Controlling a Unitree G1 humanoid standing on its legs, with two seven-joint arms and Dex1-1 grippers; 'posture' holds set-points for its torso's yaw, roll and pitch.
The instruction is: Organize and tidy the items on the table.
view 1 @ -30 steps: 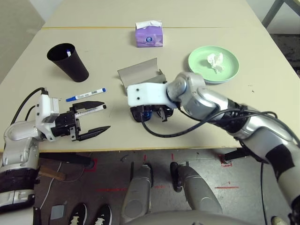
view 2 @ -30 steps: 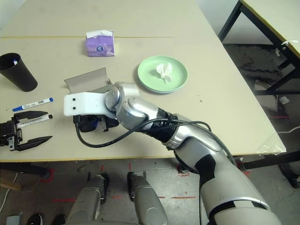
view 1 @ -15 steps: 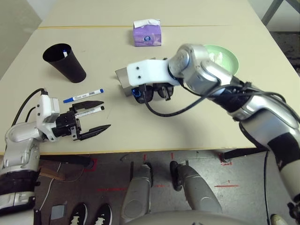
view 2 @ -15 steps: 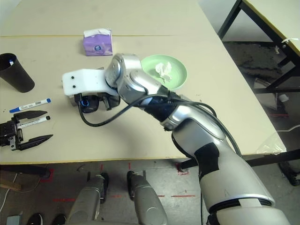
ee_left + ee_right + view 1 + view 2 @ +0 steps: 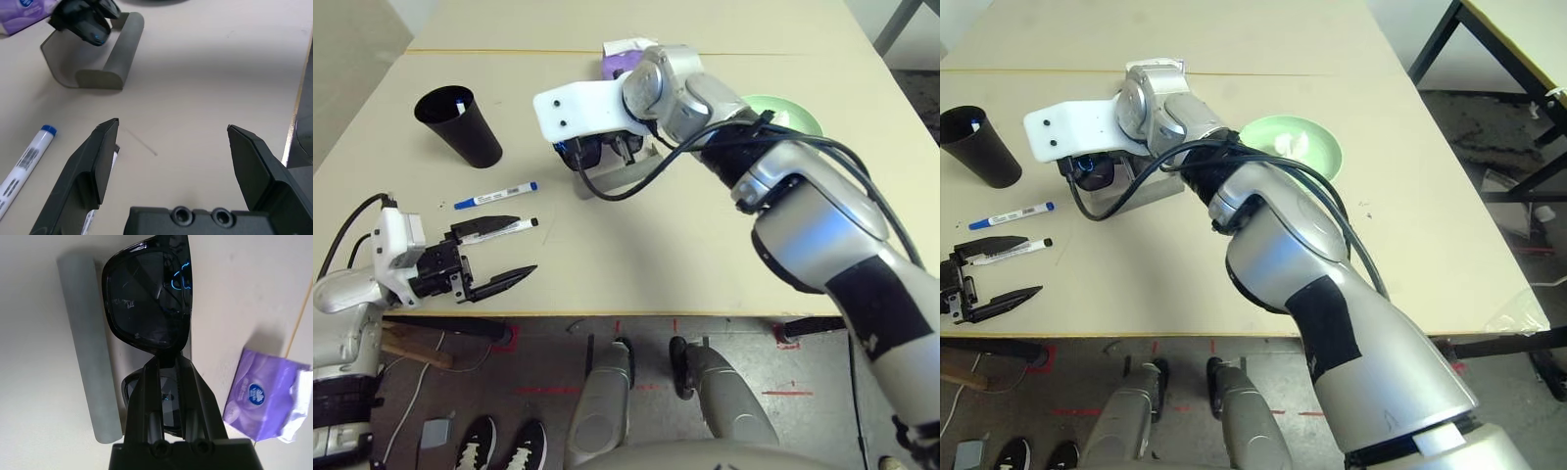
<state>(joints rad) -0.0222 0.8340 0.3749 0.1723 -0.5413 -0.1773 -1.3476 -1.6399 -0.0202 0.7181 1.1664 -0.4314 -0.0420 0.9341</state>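
Note:
My right gripper (image 5: 166, 363) is shut on the bridge of the black sunglasses (image 5: 149, 293), holding them just above the open grey glasses case (image 5: 619, 177) in the middle of the table (image 5: 705, 245). At the near left edge my left gripper (image 5: 495, 253) stands open with nothing in it. The black-capped marker (image 5: 501, 227) lies beside its upper finger, and the blue-capped marker (image 5: 494, 196) lies a little farther back. A crumpled white tissue (image 5: 1284, 145) rests on the green plate (image 5: 1317, 147) to the right, partly behind my right arm.
A black cup (image 5: 460, 127) with a marker in it stands at the back left. The purple tissue box (image 5: 264, 399) sits just behind the case. My right arm stretches across the table's middle from the right. The yellowish seam (image 5: 489, 52) runs along the back.
My right gripper has lifted the sunglasses off the near table and carried them back and left, over the glasses case. The left gripper stays open by the markers.

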